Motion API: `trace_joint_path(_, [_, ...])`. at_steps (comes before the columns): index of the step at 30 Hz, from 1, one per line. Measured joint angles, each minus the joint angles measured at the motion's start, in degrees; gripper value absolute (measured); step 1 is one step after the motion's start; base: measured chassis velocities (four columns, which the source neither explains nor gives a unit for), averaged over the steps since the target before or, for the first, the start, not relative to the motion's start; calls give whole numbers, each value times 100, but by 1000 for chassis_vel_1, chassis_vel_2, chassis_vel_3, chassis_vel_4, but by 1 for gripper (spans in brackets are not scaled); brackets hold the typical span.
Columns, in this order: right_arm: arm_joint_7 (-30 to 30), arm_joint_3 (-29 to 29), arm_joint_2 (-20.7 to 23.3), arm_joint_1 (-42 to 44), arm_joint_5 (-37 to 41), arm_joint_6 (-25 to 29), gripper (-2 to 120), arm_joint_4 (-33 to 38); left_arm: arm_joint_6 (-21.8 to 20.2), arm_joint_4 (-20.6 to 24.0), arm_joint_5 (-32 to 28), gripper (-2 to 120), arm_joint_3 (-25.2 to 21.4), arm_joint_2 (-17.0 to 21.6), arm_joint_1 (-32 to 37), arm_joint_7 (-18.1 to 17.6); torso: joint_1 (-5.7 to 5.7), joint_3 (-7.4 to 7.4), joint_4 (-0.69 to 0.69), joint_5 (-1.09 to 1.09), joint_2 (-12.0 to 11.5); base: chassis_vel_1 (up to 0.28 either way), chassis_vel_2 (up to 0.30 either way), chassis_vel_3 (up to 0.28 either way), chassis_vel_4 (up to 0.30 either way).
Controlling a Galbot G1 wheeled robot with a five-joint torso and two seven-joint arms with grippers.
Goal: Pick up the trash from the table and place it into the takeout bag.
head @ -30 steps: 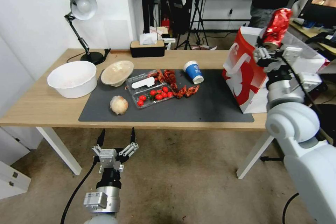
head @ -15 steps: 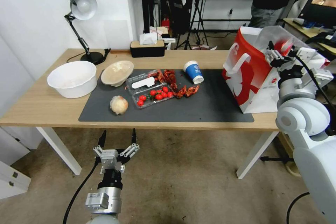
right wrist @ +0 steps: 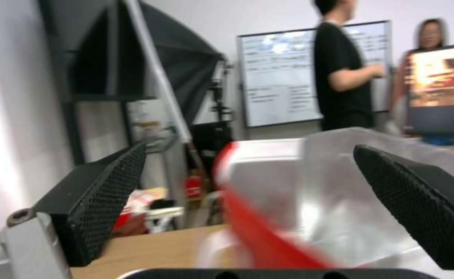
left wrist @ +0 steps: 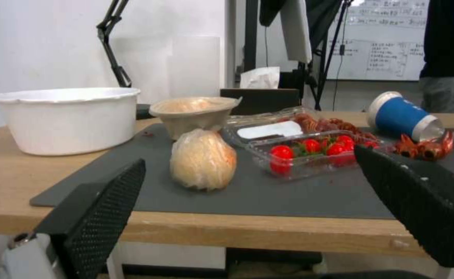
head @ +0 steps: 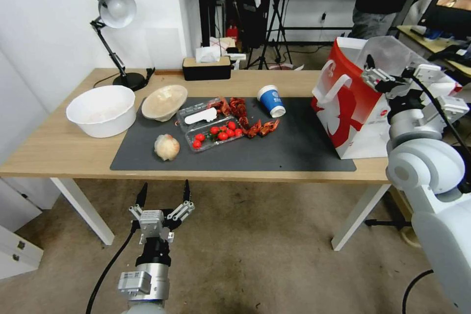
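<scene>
Red-and-white paper marks the takeout bag (head: 351, 108), standing at the table's (head: 59, 149) right end. Over the bag's open mouth hangs the right gripper (head: 387, 76), jaws spread wide and holding nothing. The left gripper (head: 164, 196) waits low, far to the bag's left, jaws also spread and empty. Well left of the bag lie the paper cup (head: 271, 100), wrinkly ball (head: 167, 147) and beige bowl (head: 164, 102). I judge the right arm should lift straight up, clear of the handles, before reaching for the cup.
</scene>
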State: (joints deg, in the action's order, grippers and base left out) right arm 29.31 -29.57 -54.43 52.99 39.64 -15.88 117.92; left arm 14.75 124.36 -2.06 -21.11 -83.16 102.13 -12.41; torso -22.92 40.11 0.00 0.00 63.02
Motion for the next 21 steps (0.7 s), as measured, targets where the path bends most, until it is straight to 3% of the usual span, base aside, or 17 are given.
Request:
trace_joint_path(15, [-480,219,-77,534,133,229,100,821,45,-22,-23,100,-5,-18,-20,0,0,0,0,-1,0,0,0,0,0])
trace_joint_path(19, [-640,304,-103,897,-79,369,100,1050,55,-47,-36,100,-9,-12,-32,0,0,0,1,-1,0,0,0,0,0])
trace_joint_path(21, [-807,394,-148,1556,-431,693,100,1189,57,-61,-52,100,-8,-5,-45,1,0,-1,0,-1,0,0,0,0,0])
